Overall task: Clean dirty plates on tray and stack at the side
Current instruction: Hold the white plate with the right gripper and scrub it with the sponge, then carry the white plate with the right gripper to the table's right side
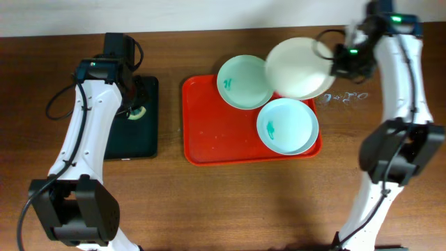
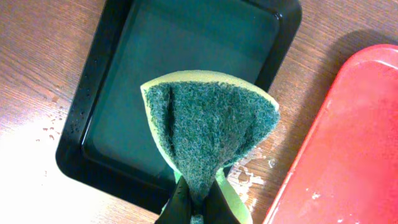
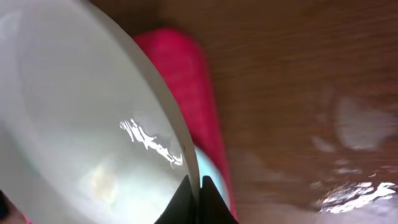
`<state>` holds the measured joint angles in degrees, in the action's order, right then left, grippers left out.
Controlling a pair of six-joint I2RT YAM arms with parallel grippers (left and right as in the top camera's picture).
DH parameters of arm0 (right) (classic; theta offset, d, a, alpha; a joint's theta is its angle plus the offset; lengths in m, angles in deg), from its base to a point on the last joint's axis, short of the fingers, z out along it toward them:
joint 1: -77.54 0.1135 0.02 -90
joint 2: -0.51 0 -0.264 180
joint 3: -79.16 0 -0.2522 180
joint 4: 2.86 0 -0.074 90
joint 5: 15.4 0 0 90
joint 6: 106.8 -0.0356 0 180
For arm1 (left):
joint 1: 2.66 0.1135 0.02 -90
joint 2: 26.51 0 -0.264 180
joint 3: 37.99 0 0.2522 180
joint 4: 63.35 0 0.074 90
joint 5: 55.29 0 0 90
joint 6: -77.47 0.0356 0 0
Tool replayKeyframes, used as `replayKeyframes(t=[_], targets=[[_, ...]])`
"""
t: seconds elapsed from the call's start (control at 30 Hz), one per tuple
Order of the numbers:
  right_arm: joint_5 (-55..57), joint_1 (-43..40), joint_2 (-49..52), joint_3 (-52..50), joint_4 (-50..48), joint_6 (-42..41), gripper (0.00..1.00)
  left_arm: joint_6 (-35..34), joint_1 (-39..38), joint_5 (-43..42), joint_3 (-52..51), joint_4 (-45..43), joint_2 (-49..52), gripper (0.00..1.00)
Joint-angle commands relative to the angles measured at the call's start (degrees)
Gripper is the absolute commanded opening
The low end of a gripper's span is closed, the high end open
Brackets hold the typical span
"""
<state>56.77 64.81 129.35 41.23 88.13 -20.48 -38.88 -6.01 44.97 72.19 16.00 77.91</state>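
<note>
White plate [image 1: 296, 66] over far-right corner of red tray [image 1: 209, 139] — stiff, probably slick — right gripper [image 1: 334, 59] clamps its rim, left gripper [image 2: 198, 208] pinches sponge [image 2: 208, 124]

I see a brown wood-grain table [image 1: 230, 202]. Two things lie flat on it: a red tray [image 1: 209, 143] near the middle and a black tray [image 1: 132, 143] on its left. They sit apart, with a strip of bare wood between them. On the wood just right of the red tray's far corner there's a small patch of water drops [image 1: 343, 97], glinting. My left wrist view picks up more drops [image 2: 249, 176] on the wood between the trays, by the black tray's corner, and a few specks along its other side.
</note>
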Motion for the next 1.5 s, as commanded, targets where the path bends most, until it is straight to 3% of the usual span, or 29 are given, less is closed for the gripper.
replayKeyframes(t=[0.0, 0.17, 0.27, 0.33, 0.4, 0.53, 0.6, 0.63, 0.7, 0.8, 1.0, 1.07, 1.17, 1.23, 1.27, 1.37, 1.47], targets=[[-4.4, -8.7, 1.9, -4.9, -4.1, -1.5, 0.04, 0.7, 0.3, -0.2, -0.1, -0.2, -0.3, 0.00], [-1.4, -17.9, 2.5, -20.9, -19.3, -5.8, 0.04, 0.7, 0.3, -0.2, -0.1, -0.2, -0.3, 0.00], [-1.0, -20.3, 2.5, -24.6, -23.1, -5.7, 0.04, 0.7, 0.3, -0.2, -0.1, -0.2, -0.3, 0.00], [-1.0, -20.9, 2.3, -24.2, -22.8, -5.6, 0.19, 0.7, 0.3, -0.2, -0.1, -0.2, -0.3, 0.00], [-1.0, -21.2, 2.0, -20.7, -19.7, -5.9, 0.55, 0.7, 0.3, -0.2, -0.1, -0.2, -0.3, 0.00], [-1.0, -20.2, 1.0, -3.0, -7.5, -6.5, 0.60, 0.7, 0.3, -0.2, -0.1, -0.2, -0.3, 0.00], [-1.3, -18.5, 0.9, 5.8, -3.9, -5.7, 0.72, 0.7, 0.3, -0.2, -0.1, -0.2, -0.3, 0.00], [-4.3, -16.7, 0.9, 9.0, -3.0, -1.4, 0.74, 0.7, 0.3, -0.2, -0.1, -0.2, -0.3, 0.00], [-10.4, -12.7, 1.0, 9.8, -2.8, 6.4, 0.74, 0.7, 0.3, -0.2, -0.1, -0.2, -0.3, 0.00], [-9.1, -2.8, 1.3, 5.8, -5.4, 12.5, 0.75, 0.7, 0.3, -0.2, -0.1, -0.2, -0.3, 0.00], [-2.0, 14.2, 2.2, -9.4, -24.4, 12.1, 0.77, 0.7, 0.3, -0.2, -0.1, -0.1, -0.3, 0.00], [2.9, 17.2, 2.2, -13.8, -29.8, 7.9, 0.76, 0.7, 0.3, -0.2, -0.1, -0.1, -0.3, 0.00], [9.4, 19.5, 2.6, -19.5, -36.7, 3.2, 0.76, 0.7, 0.3, -0.3, -0.1, -0.1, -0.3, 0.00], [9.3, 19.6, 2.8, -21.5, -38.7, 3.1, 0.69, 0.7, 0.3, -0.3, -0.1, -0.2, -0.3, 0.00], [9.2, 19.6, 2.8, -23.0, -39.7, 3.2, 0.59, 0.7, 0.3, -0.6, -0.1, -0.2, -0.3, 0.00], [9.3, 19.9, 3.6, -24.0, -40.1, 3.2, 0.59, 0.7, 0.3, -1.5, -0.1, -0.2, -0.3, 0.00], [8.3, 19.9, 4.9, -24.4, -40.9, 2.7, 0.52, 0.7, 0.3, -1.5, -0.1, -0.2, -0.3, 0.00]])
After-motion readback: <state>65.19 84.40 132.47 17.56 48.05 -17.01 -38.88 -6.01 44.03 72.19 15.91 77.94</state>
